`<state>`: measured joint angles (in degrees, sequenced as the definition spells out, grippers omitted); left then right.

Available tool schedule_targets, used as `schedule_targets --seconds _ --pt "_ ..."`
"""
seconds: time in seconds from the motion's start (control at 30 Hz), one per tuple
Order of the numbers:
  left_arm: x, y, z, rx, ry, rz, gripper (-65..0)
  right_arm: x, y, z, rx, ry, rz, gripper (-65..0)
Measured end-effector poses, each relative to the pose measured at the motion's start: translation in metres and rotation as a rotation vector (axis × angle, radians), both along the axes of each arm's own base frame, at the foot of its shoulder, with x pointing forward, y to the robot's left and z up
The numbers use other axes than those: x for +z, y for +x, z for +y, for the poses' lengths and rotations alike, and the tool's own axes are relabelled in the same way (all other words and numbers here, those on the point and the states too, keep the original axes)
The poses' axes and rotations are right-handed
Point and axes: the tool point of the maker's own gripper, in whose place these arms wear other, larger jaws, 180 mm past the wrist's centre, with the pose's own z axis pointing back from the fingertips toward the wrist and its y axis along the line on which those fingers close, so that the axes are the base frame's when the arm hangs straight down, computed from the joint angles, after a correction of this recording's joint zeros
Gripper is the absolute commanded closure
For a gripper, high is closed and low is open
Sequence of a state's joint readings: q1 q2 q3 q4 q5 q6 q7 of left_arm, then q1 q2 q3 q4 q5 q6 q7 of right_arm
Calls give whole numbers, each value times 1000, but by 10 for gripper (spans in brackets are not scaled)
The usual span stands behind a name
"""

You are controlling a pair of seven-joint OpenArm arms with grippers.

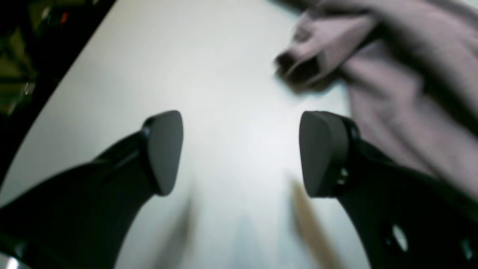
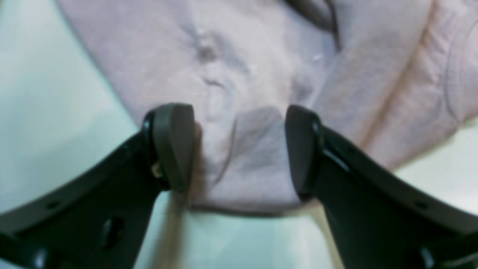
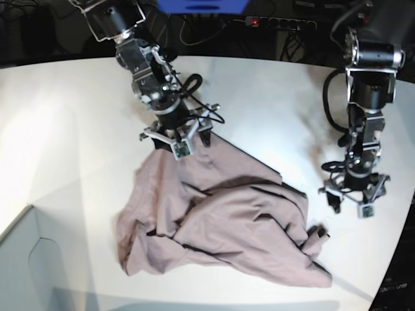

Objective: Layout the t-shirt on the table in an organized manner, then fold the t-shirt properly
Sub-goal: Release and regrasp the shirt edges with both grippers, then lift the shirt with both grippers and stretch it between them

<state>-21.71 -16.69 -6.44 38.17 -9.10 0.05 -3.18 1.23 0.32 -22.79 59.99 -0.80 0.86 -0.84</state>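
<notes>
- The t-shirt (image 3: 220, 220) lies in a rumpled heap on the table (image 3: 65, 103), creased and doubled over itself, nowhere near flat.
- Looks light, thin and limp; I judge it will drape and drag rather than hold any shape, and one layer will likely pull up others with it.
- Not fragile, not slippery, and the smooth tabletop should let it slide when tugged.
- Best holds, as I judge: a hem edge, a sleeve opening or a shoulder seam, pinching a single layer. The bunched middle would only lift the whole lump.
- Right gripper (image 2: 239, 147): fingers spread wide, nothing clamped. A fold of cloth with its hem edge lies in the gap between them and just below the tips; whether the left-hand pad (image 2: 173, 145) brushes the fabric I cannot tell.
- Left gripper (image 1: 241, 153): fingers wide apart, empty, bare table between them. The shirt sits ahead and off the outer side of the right-hand finger, with what looks like a dark sleeve opening (image 1: 302, 71) beyond the tips.
</notes>
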Motion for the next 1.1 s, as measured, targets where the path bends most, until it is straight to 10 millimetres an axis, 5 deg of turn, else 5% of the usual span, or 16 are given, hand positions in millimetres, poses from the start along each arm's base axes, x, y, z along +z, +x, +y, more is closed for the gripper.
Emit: schedule_targets --seconds 0.13,0.27,0.3,0.53,0.73,0.83,1.1 --pt "-3 -12 20 65 -18 -5 -467 -5 -7 -13 1 -18 -10 -317" --pt "-14 -25 23 80 -24 15 -467 -8 -14 -40 -7 -48 -26 -15" --pt "-18 -27 21 80 -30 27 -467 -8 -15 -48 -14 -60 -28 0" --pt "-33 -32 -2 67 -68 47 -467 4 -58 -130 -153 -143 16 0" --pt "-41 -31 -26 49 -110 51 -467 66 -33 -206 -345 -180 -154 0" --pt "-42 -30 -30 46 -115 48 -467 81 -34 -244 -470 -195 -187 0" --pt "-52 -27 -80 18 -197 51 -467 92 -23 -256 -550 -169 -219 0"
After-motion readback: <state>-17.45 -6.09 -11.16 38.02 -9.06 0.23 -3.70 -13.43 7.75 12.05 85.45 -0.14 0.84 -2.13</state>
